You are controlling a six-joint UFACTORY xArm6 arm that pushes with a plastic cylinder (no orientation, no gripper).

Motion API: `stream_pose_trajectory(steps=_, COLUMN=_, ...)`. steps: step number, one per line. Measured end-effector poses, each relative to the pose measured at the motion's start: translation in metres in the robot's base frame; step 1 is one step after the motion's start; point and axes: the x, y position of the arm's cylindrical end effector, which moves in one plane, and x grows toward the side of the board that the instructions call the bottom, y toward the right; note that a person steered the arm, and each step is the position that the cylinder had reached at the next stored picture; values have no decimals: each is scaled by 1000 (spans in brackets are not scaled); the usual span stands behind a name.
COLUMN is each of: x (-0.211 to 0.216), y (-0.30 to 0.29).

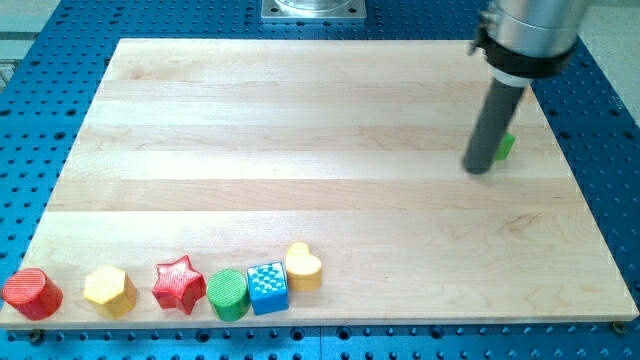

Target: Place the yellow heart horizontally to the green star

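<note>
The yellow heart lies near the board's bottom edge, at the right end of a row of blocks. A green block at the view's upper right is mostly hidden behind the rod, so its shape cannot be made out. My tip rests on the board right beside that green block, on its left, far from the yellow heart.
The row along the bottom edge holds, from the left, a red cylinder, a yellow hexagon, a red star, a green cylinder and a blue cube. The wooden board sits on a blue perforated table.
</note>
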Motion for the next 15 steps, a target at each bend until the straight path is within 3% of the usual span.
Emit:
stream_pose_trajectory(steps=1, x=96, y=-15)
stream_pose_trajectory(steps=2, x=169, y=-92)
stream_pose_trajectory(steps=4, x=169, y=-240)
stream_pose_trajectory(steps=5, x=161, y=-259)
stream_pose_trajectory(steps=6, x=126, y=-207)
stream_pose_trajectory(steps=7, x=135, y=-198)
stream_pose_trajectory(steps=8, x=116, y=-146)
stream_pose_trajectory(steps=9, x=74, y=-104)
stream_pose_trajectory(steps=10, x=41, y=-95)
stream_pose_trajectory(steps=11, x=82, y=-95)
stream_pose_trajectory(steps=12, x=68, y=-135)
stream_pose_trajectory(steps=13, x=4, y=-96)
stream_pose_trajectory(steps=14, x=5, y=-83)
stream_pose_trajectory(steps=15, x=31, y=-172)
